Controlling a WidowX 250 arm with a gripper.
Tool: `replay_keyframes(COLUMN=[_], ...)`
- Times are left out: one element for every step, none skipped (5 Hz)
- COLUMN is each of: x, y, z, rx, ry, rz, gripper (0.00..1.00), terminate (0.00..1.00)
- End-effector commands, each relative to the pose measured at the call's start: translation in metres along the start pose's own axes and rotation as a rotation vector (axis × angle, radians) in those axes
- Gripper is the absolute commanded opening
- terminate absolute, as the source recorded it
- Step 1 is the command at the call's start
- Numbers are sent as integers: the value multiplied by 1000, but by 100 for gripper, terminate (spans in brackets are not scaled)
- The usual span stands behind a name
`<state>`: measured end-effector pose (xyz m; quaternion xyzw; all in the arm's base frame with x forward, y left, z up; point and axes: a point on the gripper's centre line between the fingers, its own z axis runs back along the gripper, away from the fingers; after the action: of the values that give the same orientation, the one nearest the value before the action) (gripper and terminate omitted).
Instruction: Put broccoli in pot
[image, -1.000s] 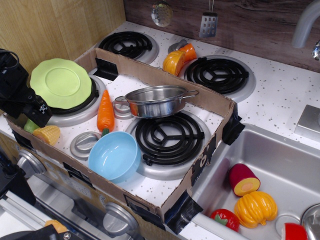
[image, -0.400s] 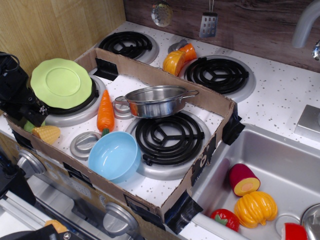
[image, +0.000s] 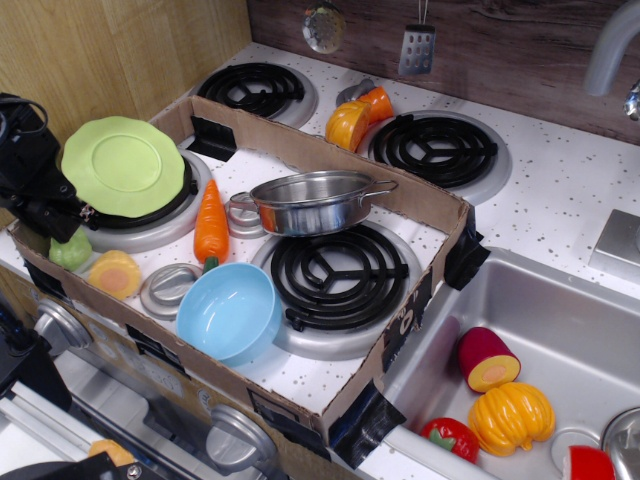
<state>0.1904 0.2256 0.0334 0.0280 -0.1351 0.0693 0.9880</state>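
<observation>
The small pale lime-green plastic broccoli sits at the near-left corner inside the brown cardboard tray, right under the black gripper, whose jaws seem to be closing on its head, though the dark body hides the tips, so I cannot tell whether they truly hold it. A shallow pinch on that lumpy rounded head could let it slip out on lifting. The carry to the shallow shiny stainless-steel pot must also clear the scalloped lime-green plate and the orange plastic carrot; a low path could knock either. Compared with a second ago, the gripper has moved only slightly, the broccoli shows more fully, and the yellow ridged corn piece has rolled right, its round end now facing up.
</observation>
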Motion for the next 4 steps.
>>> replay_keyframes(x=[19, 35, 58, 79], y=[-2, -9, -27, -52], z=[17, 43, 76, 112], rx=[71, 129, 187, 199], ry=[-8, 24, 48, 51], rz=[-9, -44, -56, -26], gripper=[0, 0, 0, 0], terminate=[0, 0, 0, 0])
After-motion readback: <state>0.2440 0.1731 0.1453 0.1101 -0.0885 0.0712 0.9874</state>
